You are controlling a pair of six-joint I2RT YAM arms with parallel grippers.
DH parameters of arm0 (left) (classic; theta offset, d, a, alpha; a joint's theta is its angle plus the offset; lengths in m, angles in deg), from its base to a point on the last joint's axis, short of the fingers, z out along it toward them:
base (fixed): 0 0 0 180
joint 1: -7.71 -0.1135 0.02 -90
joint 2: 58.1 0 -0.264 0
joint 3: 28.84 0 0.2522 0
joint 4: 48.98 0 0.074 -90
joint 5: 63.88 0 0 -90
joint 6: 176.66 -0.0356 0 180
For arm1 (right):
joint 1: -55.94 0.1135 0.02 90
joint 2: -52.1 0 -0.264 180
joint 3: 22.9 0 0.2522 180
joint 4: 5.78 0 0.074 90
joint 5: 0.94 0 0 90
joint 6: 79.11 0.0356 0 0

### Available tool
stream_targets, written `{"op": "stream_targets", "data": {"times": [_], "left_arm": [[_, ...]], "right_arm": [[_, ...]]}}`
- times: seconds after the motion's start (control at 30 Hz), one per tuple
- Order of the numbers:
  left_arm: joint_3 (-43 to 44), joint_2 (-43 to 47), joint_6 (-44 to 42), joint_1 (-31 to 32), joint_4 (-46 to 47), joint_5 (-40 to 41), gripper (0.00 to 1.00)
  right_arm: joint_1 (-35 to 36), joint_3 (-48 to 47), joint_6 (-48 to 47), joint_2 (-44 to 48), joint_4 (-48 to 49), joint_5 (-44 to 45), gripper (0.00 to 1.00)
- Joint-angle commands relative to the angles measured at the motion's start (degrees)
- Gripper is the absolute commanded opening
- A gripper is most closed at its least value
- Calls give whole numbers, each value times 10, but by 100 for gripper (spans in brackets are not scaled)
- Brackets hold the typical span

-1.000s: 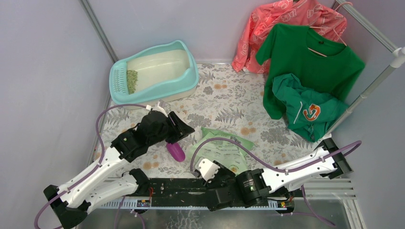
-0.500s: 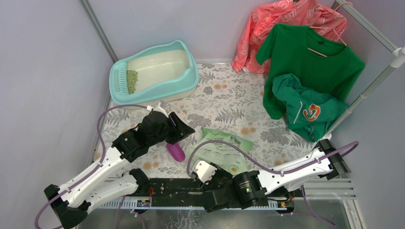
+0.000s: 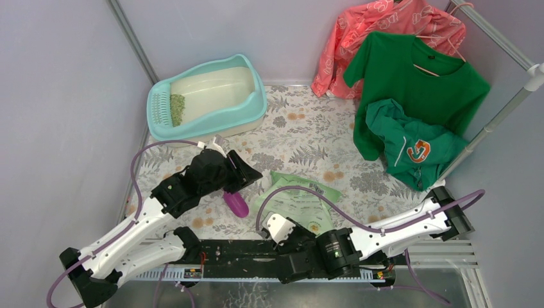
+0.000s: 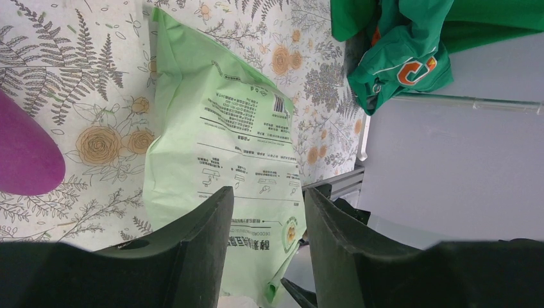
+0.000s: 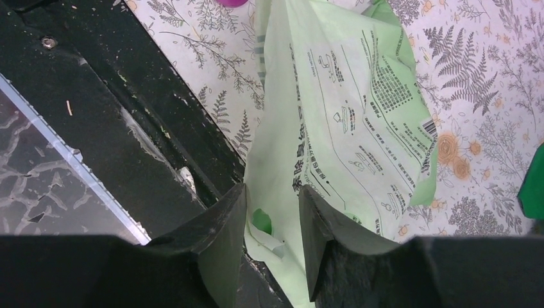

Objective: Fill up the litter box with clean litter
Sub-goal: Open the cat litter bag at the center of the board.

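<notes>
At the far left corner of the tabletop point(image 3: 308, 128): box point(image 3: 260, 97), grate end toward the left edge, raised back toward the far edge; inside, a small patch of litter point(image 3: 177, 109) just beside the grate, on the cream basin. Toward the near edge, about midway along it: bag point(image 3: 301, 200), light green, lying flat with the print up, well apart from the box; just left of it, not touching, scoop point(image 3: 236, 204), purple, on the floral cloth. Hovering above the scoop and the bag's left side: left gripper point(image 4: 268, 192), jaws apart, the bag showing through the gap below. Low at the near edge, over the black rail point(image 3: 244, 250): right gripper point(image 5: 272, 189), jaws apart, the bag's near edge with its punched hole lying in the gap; cannot tell whether either finger touches the film. At the far right corner: green shirts point(image 3: 410, 83) and a pink garment point(image 3: 359, 32), hanging on a rack.
</notes>
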Motion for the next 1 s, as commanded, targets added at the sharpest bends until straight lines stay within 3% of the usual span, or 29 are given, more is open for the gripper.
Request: {"op": "stream_targets", "data": {"times": [0.0, 0.67, 0.8, 0.97], "left_arm": [[-7, -4, 3, -2, 35, -2, 53], [3, -24, 1, -2, 45, -24, 52], [3, -26, 1, -2, 46, -25, 52], [3, -30, 0, -2, 48, -27, 52]], "right_arm": [[-7, 8, 17, 17, -4, 31, 42], [-15, 22, 50, 63, -40, 68, 34], [-15, 25, 55, 67, -43, 69, 44], [-15, 32, 59, 77, -44, 72, 45]]}}
